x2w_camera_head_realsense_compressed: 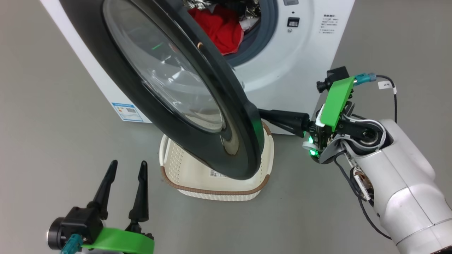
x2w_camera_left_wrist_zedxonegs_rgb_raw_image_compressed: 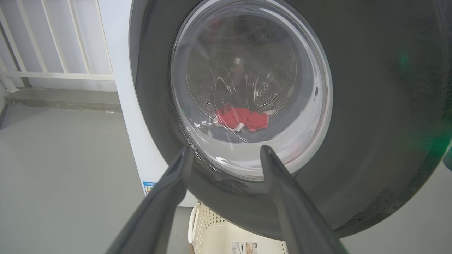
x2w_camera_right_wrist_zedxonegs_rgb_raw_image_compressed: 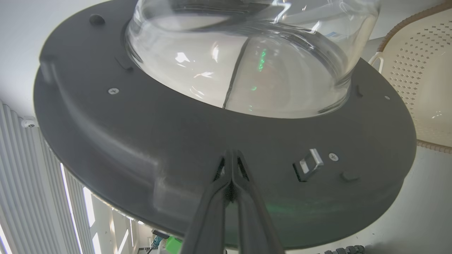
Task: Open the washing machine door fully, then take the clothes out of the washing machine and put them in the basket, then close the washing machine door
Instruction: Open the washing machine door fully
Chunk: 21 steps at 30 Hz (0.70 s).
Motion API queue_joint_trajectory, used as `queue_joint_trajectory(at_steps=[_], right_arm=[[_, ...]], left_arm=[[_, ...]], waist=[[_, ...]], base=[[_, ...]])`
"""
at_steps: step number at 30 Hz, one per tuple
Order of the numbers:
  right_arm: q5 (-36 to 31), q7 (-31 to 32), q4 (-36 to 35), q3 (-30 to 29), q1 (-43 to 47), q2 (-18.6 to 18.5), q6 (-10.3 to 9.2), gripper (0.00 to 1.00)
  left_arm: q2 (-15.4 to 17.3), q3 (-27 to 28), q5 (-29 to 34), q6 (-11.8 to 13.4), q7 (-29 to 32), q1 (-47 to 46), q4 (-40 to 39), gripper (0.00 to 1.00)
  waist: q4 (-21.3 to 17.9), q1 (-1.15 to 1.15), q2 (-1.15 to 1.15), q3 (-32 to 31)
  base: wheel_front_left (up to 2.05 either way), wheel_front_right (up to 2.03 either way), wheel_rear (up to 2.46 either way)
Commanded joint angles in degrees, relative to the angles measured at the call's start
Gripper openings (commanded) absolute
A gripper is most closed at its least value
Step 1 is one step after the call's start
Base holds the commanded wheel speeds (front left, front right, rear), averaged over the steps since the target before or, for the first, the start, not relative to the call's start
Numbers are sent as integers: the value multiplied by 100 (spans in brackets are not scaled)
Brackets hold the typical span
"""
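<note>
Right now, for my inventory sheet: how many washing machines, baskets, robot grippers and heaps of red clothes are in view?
washing machine: 1
basket: 1
grippers: 2 (left gripper, right gripper)
red clothes heap: 1
Total: 5

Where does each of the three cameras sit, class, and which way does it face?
Head view: on the head, looking down at the partly open washing machine door, red clothes, basket; left gripper open, right gripper shut, pale right forearm.
Left wrist view: on the left wrist, facing the door's outer face; its own two spread fingers.
Right wrist view: on the right wrist, facing the door's inner side; its own closed fingers.
Shared: both wrist views see the door, from opposite sides, and the basket.
</note>
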Motion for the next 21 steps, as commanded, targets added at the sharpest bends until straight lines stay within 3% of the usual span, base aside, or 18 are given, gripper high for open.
queue_joint_trajectory(at_steps=[1, 21], right_arm=[[79, 25, -207, 106, 32, 179, 41, 0], [851, -124, -378, 1021, 441, 188, 41, 0]], left_arm=[[103, 171, -9, 48, -45, -2, -147, 100], [103, 183, -27, 97, -45, 289, -121, 100]], waist=[[92, 0, 0, -86], [695, 0, 0, -618]], base=[[0, 0, 0], [0, 0, 0]])
